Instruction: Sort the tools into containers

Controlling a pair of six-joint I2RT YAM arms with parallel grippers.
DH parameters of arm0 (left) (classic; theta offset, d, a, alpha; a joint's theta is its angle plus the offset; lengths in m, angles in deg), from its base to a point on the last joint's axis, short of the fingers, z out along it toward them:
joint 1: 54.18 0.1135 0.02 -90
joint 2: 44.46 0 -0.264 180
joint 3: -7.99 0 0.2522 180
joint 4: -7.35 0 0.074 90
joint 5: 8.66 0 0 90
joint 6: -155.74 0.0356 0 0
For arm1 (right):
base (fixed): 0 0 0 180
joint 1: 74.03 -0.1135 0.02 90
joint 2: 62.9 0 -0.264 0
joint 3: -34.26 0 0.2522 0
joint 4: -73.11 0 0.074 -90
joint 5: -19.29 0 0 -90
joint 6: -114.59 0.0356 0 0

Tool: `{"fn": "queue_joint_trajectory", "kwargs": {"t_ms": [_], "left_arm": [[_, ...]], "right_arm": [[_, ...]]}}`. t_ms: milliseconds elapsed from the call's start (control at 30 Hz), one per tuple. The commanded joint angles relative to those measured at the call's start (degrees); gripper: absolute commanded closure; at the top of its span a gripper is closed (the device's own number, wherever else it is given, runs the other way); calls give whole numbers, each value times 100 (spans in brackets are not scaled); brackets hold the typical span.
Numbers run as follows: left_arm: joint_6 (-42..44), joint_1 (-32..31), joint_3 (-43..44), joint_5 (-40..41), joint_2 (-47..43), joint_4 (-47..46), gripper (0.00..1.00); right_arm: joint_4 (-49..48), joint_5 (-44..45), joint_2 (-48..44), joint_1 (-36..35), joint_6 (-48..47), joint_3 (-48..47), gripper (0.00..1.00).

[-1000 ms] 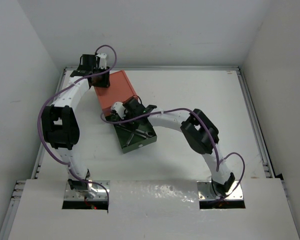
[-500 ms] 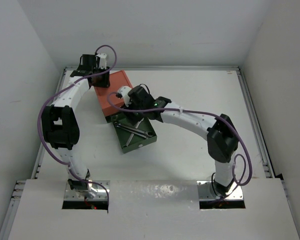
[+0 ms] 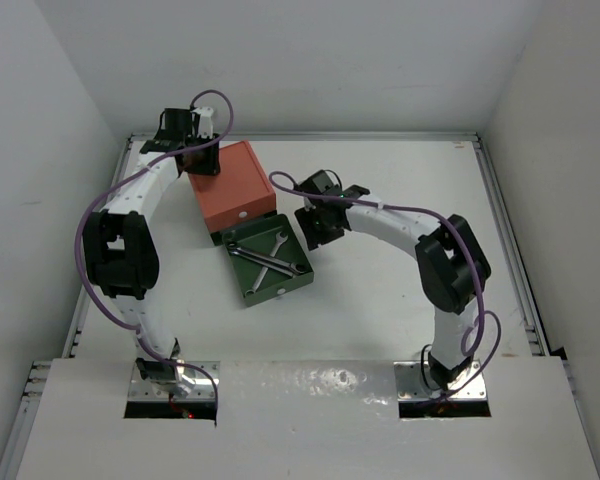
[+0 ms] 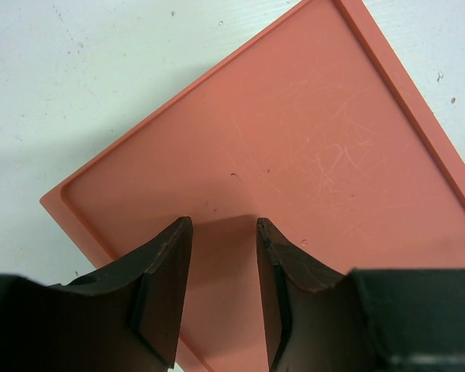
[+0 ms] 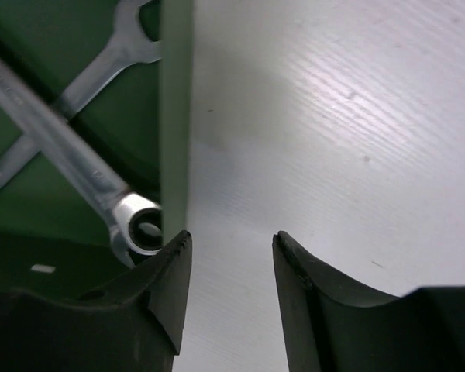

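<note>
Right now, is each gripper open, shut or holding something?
Left gripper: open, empty, above the orange-red box.
Right gripper: open, empty, beside the green drawer.

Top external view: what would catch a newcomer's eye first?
The orange-red box toward the far left stands out most. At its near side, the pulled-out dark green drawer holds three silver wrenches, one crossing the other two. The right arm's tool hangs open beside the drawer's right wall.

No words, numbers, labels or brand marks can be read anywhere. A small pale mark (image 5: 43,269) on the green drawer (image 5: 175,116), seen from the right wrist, is too blurred to make out.
</note>
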Motion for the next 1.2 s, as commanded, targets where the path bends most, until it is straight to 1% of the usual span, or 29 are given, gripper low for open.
{"fn": "queue_joint_trajectory", "kwargs": {"t_ms": [0,233,300,433,633,900,1000,1033,1067,1167], "left_arm": [[-17,92,145,-63,58,151,64],[0,92,57,-54,5,99,64],[-8,92,57,-54,23,99,64],[0,92,74,-54,31,99,64],[-9,92,57,-63,40,107,64],[0,92,48,-54,23,99,64],[0,92,48,-36,14,99,64],[9,92,48,-45,23,99,64],[0,92,48,-37,23,99,64],[-8,92,66,-54,49,99,64]], "right_arm": [[-182,-296,44,-144,61,-147,56],[-357,126,-237,-161,70,29,61],[-471,38,-272,-214,18,38,62],[-849,-435,-247,-381,-307,257,60],[-920,-516,105,-364,-44,161,62],[-849,-226,378,-364,-79,46,70],[-902,-208,439,-364,-71,91,78],[-929,-234,474,-364,-62,99,85],[-964,-252,492,-364,-44,91,88],[-1069,-304,483,-372,44,117,90]]}}
